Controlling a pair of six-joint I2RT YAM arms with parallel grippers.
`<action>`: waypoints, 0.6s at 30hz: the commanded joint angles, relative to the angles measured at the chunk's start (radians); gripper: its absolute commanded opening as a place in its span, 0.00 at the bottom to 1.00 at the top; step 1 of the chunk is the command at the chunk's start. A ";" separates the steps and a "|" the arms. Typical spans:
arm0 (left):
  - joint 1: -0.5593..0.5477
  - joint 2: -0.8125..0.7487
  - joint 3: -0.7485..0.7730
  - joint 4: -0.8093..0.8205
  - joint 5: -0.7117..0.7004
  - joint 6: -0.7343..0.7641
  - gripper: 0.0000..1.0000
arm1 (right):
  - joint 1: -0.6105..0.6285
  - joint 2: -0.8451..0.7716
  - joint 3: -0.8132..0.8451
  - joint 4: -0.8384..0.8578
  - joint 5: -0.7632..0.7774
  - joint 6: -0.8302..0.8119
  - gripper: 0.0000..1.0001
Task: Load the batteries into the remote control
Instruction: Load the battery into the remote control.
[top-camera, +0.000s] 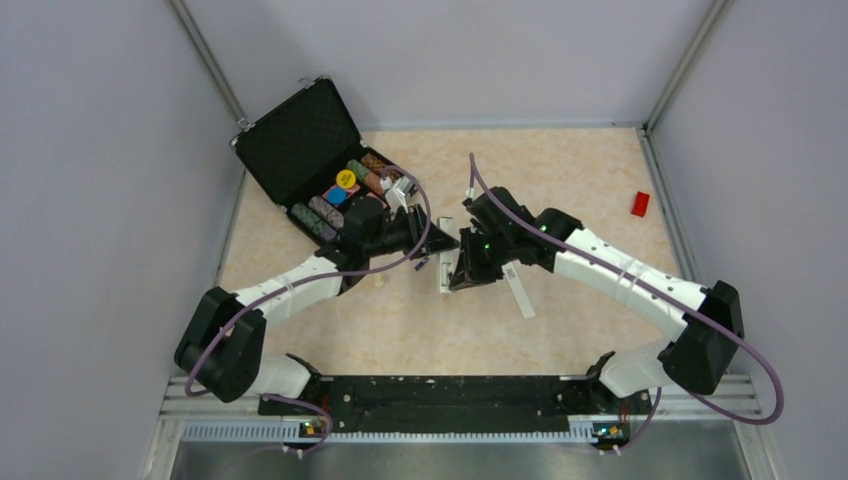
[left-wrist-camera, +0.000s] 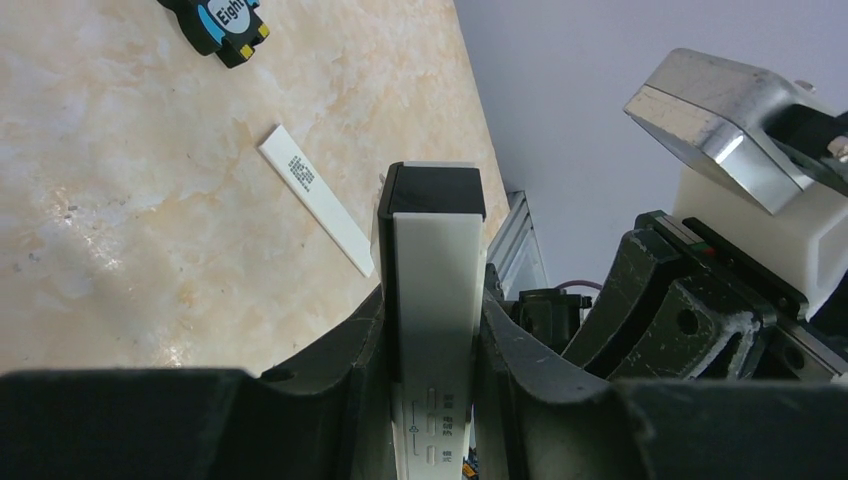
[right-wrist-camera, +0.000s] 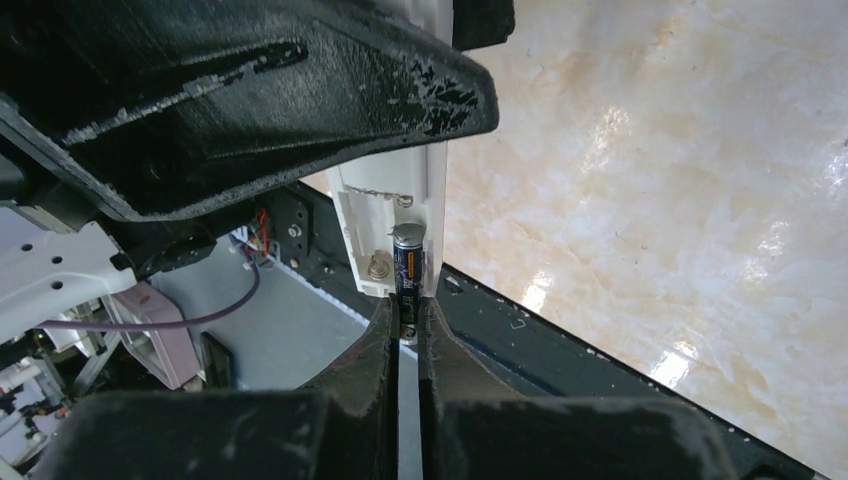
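Note:
My left gripper (top-camera: 436, 243) (left-wrist-camera: 432, 312) is shut on the remote control (left-wrist-camera: 432, 270), a white bar with a dark end (left-wrist-camera: 432, 190), and holds it above the table. In the right wrist view its open battery compartment (right-wrist-camera: 372, 215) faces me, with a bare spring (right-wrist-camera: 378, 265) in one slot. My right gripper (top-camera: 463, 268) (right-wrist-camera: 408, 312) is shut on a dark battery (right-wrist-camera: 408, 262), whose upper part lies in the other slot along the compartment's right wall. I cannot pick out a second battery.
The remote's white cover strip (top-camera: 518, 291) (left-wrist-camera: 315, 212) lies on the table right of the grippers. A blue-and-black gadget (left-wrist-camera: 220, 22) lies beyond it. An open black case (top-camera: 300, 140) with chips stands at back left. A red block (top-camera: 640, 204) lies far right.

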 joint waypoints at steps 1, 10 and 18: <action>-0.006 -0.054 -0.013 0.064 0.020 0.030 0.00 | -0.031 0.010 0.054 0.001 0.017 0.025 0.00; -0.006 -0.036 -0.011 0.048 0.024 -0.066 0.00 | -0.049 0.031 0.059 0.010 0.044 0.035 0.01; -0.005 -0.021 0.009 0.065 0.042 -0.150 0.00 | -0.055 0.030 0.060 0.017 0.048 0.040 0.20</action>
